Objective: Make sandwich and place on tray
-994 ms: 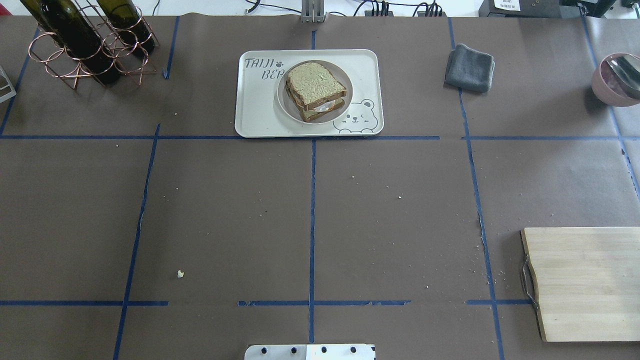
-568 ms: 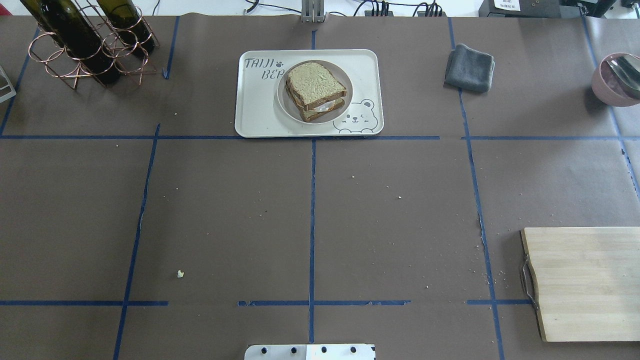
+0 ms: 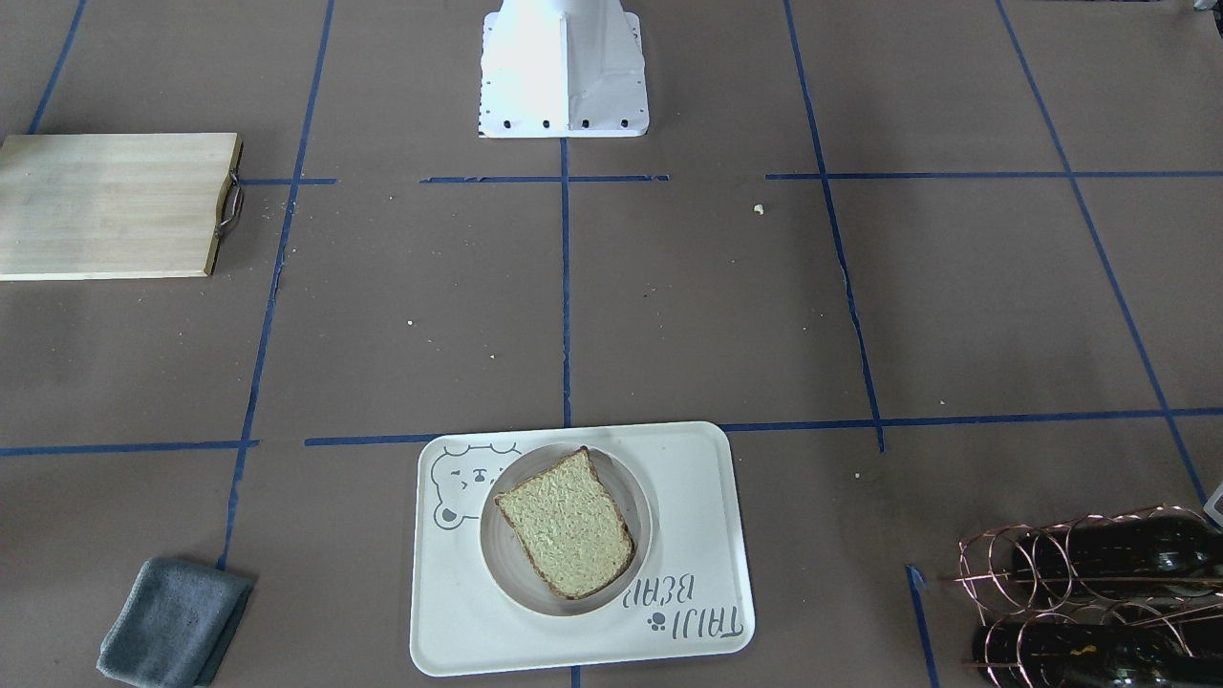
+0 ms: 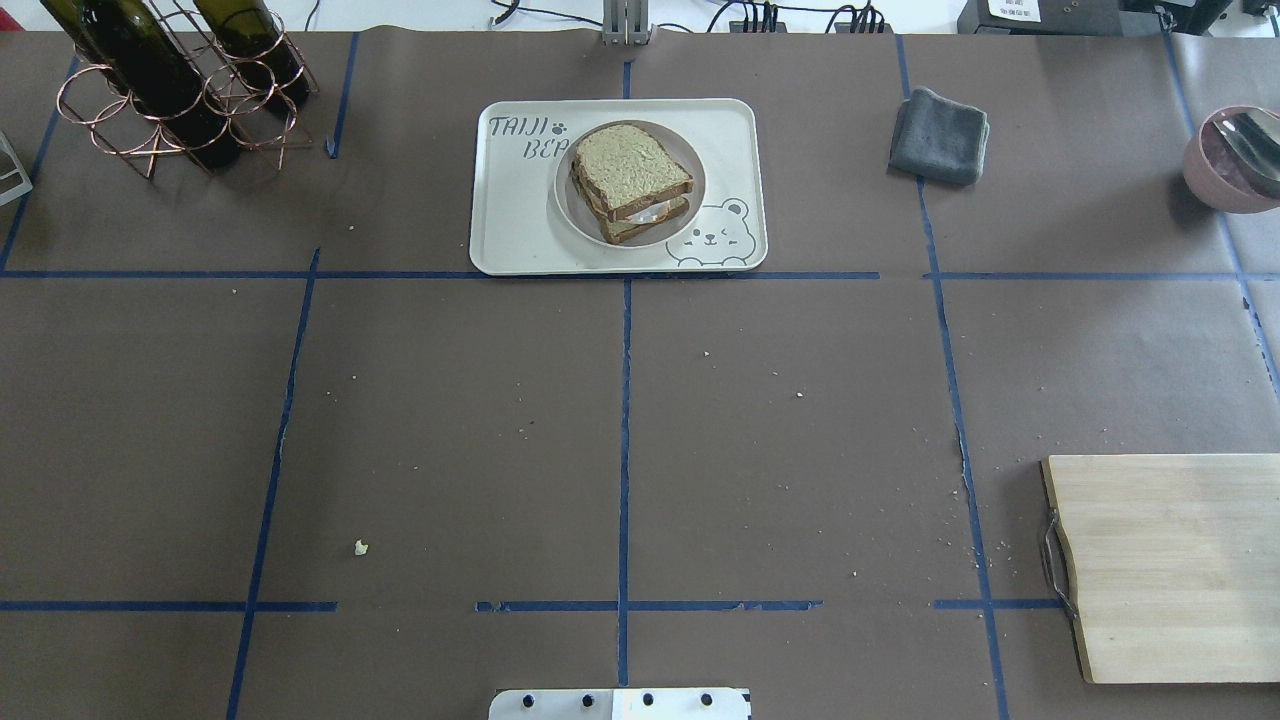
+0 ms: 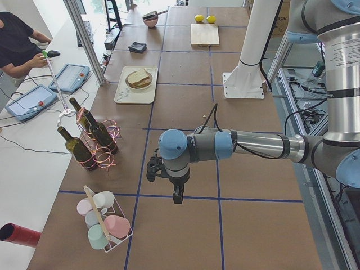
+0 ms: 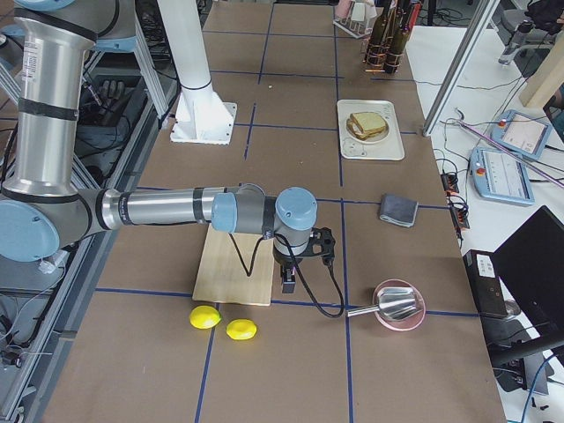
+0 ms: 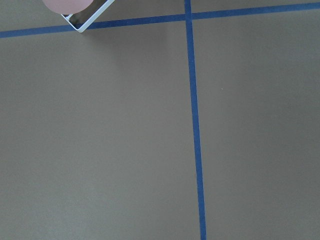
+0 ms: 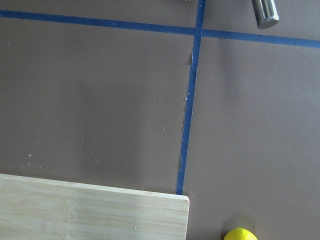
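Hanging over the tabletop (image 5: 185,236), the left pincer (image 5: 176,194) points down; how wide it stands I cannot tell. The same goes for the right pincer (image 6: 287,280), above the cutting board (image 6: 229,273) edge. Well apart from both, the sandwich (image 4: 630,180) lies flat, plated, diagonal on the tray (image 4: 510,225), whose long axis runs left-right.

sandwich (image 4: 630,170) on plate (image 4: 563,202) on tray (image 4: 510,225), cloth (image 4: 940,135) to R, bottle rack (image 4: 170,100) to L

Bright even light, soft shadows, sharp focus.
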Controlling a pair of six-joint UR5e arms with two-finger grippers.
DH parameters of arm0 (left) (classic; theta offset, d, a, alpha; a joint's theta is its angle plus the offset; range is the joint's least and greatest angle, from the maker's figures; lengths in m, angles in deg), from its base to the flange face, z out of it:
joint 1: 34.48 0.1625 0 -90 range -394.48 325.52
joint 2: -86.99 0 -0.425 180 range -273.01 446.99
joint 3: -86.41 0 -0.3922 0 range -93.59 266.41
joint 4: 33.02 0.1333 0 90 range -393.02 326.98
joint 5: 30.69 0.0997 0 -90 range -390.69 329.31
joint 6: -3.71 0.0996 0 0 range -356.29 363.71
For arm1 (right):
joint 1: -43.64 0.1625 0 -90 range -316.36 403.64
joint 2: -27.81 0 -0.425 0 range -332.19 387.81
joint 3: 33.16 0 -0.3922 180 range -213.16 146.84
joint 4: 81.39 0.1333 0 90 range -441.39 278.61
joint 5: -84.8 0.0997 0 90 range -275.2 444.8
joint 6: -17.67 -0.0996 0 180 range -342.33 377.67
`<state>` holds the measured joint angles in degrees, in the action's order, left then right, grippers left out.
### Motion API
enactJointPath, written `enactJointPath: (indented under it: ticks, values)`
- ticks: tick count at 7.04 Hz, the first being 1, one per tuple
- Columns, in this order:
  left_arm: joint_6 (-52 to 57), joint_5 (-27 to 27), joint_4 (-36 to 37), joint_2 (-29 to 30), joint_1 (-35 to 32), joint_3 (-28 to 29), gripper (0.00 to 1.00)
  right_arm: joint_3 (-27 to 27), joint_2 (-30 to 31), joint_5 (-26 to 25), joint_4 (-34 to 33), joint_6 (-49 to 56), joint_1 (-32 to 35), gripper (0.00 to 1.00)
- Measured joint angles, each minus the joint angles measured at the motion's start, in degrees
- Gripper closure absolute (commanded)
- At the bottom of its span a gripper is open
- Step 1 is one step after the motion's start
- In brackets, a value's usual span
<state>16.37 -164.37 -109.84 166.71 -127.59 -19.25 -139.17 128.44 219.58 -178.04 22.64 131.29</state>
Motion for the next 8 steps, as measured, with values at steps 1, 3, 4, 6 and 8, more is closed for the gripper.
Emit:
enactJointPath:
  ticks: [1, 3, 4, 6, 8]
  values:
    - [0.00, 0.00, -0.02, 0.03, 0.02, 0.03, 0.00, -0.07, 0.00, -0.59, 0.67, -0.39, -0.02, 0.00]
    - [0.00, 0.00, -0.08, 0.22, 0.02, 0.17, 0.00, -0.20, 0.01, -0.95, 1.06, -1.46, -0.02, 0.00]
    - [0.00, 0.00, -0.11, 0.34, 0.02, 0.27, 0.00, -0.23, 0.00, -0.90, 1.10, -1.65, -0.02, 0.00]
    - [0.00, 0.00, -0.17, 0.52, 0.02, 0.41, 0.00, -0.24, 0.00, -0.51, 1.07, -1.84, -0.02, 0.00]
    - [0.06, 0.00, -0.35, 0.60, 0.02, 0.52, 0.00, -0.10, 0.00, -0.23, 1.09, -1.97, -0.05, 0.00]
